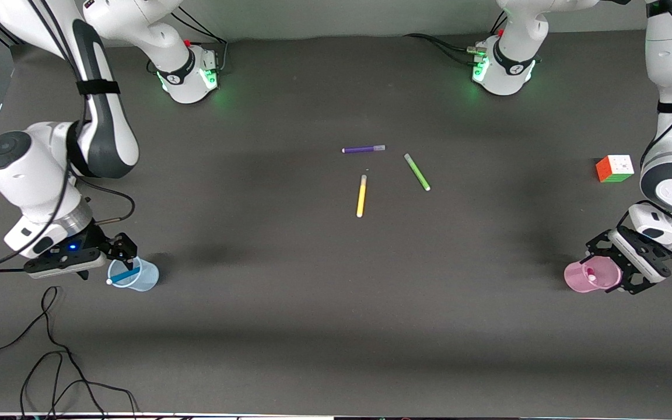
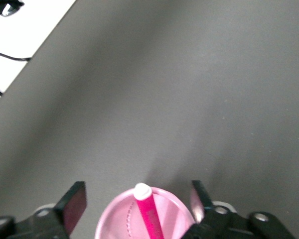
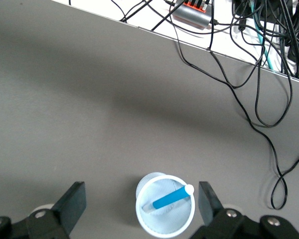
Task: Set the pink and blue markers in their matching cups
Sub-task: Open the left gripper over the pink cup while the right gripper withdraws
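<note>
The pale blue cup (image 1: 144,279) stands near the right arm's end of the table with the blue marker (image 1: 123,276) leaning inside it, white tip at the rim. My right gripper (image 1: 119,252) is open well above this cup, fingers apart. In the right wrist view the cup (image 3: 162,223) and marker (image 3: 170,199) sit between the open gripper (image 3: 139,204). The pale pink cup (image 1: 581,280) stands near the left arm's end and holds the pink marker (image 1: 590,272). My left gripper (image 1: 613,265) is open over it. The left wrist view shows cup (image 2: 120,220), marker (image 2: 150,215), gripper (image 2: 138,201).
A purple pen (image 1: 363,149), a green pen (image 1: 417,172) and a yellow pen (image 1: 361,196) lie mid-table. A colour cube (image 1: 615,168) sits toward the left arm's end. Loose cables (image 1: 50,350) trail near the blue cup, and more cables (image 3: 259,84) lie at the table edge.
</note>
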### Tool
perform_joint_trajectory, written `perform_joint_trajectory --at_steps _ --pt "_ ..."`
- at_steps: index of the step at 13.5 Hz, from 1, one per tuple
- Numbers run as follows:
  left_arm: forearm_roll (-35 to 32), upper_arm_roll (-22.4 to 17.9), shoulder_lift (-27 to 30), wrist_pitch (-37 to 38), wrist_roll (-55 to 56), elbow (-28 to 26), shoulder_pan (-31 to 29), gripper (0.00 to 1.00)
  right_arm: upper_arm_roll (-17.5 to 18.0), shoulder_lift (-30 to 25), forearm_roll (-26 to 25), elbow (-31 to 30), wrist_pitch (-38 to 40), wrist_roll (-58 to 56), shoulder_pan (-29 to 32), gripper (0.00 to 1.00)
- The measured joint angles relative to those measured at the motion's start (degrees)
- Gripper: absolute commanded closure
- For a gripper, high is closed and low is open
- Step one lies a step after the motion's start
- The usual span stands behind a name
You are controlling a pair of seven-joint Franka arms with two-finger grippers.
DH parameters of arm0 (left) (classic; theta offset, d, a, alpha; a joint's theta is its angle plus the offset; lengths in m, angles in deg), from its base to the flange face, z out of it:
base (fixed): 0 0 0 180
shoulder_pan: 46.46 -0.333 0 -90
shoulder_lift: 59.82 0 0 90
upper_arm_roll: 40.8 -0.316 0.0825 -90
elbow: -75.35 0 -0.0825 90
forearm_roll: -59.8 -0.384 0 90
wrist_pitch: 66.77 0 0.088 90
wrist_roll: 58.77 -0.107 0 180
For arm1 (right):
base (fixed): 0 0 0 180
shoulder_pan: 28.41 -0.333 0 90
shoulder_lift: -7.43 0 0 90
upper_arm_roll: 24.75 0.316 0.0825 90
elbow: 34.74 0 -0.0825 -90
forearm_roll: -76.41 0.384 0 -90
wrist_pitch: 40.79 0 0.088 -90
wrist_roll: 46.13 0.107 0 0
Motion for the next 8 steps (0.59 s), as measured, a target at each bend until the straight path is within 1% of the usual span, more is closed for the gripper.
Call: perform_joint_trajectory --at_steps 2,4,6,8 --pt "-0.3 0.0 0.6 2.5 0.8 3.0 0.0 0.01 0.0 -0.1 0.1 5.3 8.7 0.6 0.0 0.0" --pt "-3.7 -0.3 1.5 6.8 7.4 5.8 0.0 0.01 0.2 -0.2 0.1 11.2 17.4 1.7 -0.2 0.0" --pt "-11.1 -0.4 3.0 12.5 18.5 9.3 -0.1 0.01 0.4 -0.3 0.1 17.3 27.5 2.3 -0.2 0.0" --pt "-19.9 -0.1 5.0 20.8 32.3 14.3 0.0 0.01 1.1 -0.5 0.4 22.5 38.6 3.9 0.3 0.0"
